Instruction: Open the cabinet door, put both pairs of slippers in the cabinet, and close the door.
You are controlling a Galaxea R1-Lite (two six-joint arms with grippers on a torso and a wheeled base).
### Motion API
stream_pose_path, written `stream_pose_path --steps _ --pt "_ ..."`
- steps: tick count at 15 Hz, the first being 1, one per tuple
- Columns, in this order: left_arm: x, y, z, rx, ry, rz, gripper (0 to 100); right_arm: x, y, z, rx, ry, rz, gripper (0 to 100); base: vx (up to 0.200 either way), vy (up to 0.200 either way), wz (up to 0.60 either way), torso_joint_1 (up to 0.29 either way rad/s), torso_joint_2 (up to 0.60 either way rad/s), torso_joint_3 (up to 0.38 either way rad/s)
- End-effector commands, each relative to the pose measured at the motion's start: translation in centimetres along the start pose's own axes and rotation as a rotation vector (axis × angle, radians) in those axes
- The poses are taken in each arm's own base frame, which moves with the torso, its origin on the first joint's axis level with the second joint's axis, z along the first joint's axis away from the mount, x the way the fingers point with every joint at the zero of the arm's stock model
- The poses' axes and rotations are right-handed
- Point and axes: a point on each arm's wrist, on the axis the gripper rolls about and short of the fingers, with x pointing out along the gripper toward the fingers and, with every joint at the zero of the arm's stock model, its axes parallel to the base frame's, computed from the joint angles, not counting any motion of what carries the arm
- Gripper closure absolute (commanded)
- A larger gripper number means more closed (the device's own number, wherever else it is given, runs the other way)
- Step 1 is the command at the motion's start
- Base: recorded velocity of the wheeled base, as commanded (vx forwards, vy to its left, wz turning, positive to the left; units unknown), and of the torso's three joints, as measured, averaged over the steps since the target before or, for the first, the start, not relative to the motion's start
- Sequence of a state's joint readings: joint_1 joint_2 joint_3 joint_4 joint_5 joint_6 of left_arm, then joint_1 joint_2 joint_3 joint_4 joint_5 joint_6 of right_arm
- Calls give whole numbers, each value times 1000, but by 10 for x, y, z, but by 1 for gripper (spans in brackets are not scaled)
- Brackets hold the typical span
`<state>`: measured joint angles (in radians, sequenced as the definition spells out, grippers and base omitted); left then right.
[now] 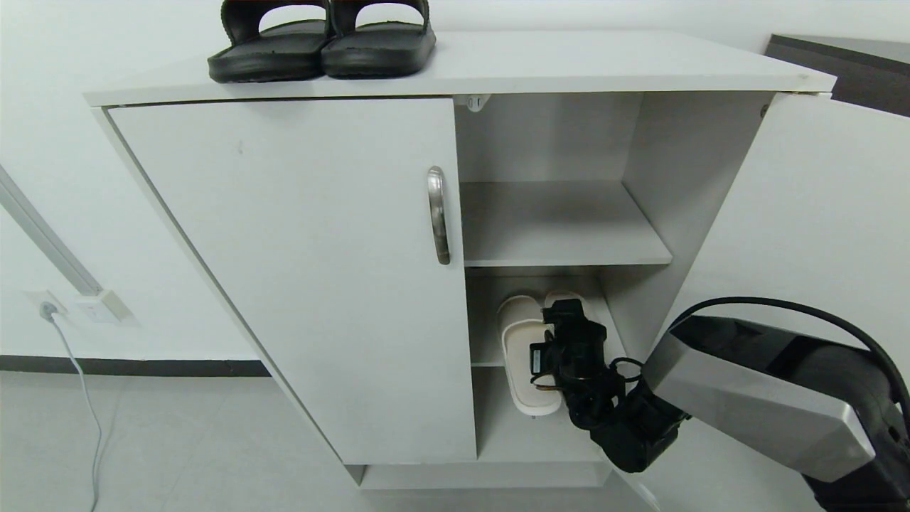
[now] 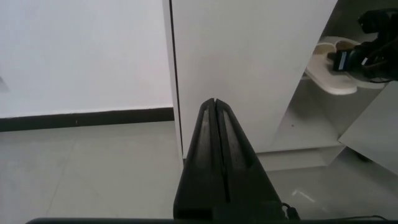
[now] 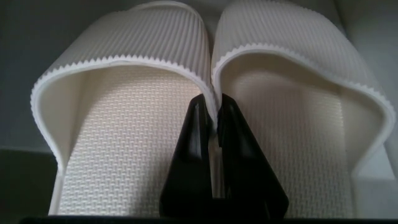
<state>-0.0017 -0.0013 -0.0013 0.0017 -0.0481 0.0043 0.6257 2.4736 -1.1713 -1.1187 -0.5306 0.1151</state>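
Fingers (image 3: 193, 162) of the right gripper (image 3: 216, 115) are clamped on the touching inner strap edges of the white slippers (image 3: 124, 124), one finger in each slipper; the pair sits side by side, toes inward, in the lower part of the cabinet (image 1: 498, 64), below the shelf (image 1: 561, 224), heels at the opening; can't tell if they rest on anything. Right door (image 1: 817, 213) is swung open; left door (image 1: 284, 270) is closed, its handle (image 1: 439, 215) untouched. Left gripper (image 2: 214, 102) has its fingers (image 2: 205, 143) pressed together on nothing, low over the floor (image 2: 93, 168), in front of the left door. Black slippers (image 1: 323, 43) are paired on the cabinet top, toward its left end.
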Motion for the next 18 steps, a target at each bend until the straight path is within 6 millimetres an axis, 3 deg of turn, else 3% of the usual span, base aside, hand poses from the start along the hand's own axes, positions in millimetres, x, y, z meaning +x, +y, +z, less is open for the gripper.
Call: stream_pose_path --steps 1,7,11,18 --pt "0 0 0 0 1 1 100 13 1 7 7 -9 -11 100 0 0 0 0 0 0" --pt "0 0 0 -1 1 2 100 49 2 22 17 -18 -50 100 0 0 0 0 0 0" --pt "0 0 0 -1 1 2 100 63 2 24 23 -26 -67 100 0 0 0 0 0 0" --pt "0 0 0 -1 1 2 100 79 -3 13 16 -7 -87 100 0 0 0 0 0 0"
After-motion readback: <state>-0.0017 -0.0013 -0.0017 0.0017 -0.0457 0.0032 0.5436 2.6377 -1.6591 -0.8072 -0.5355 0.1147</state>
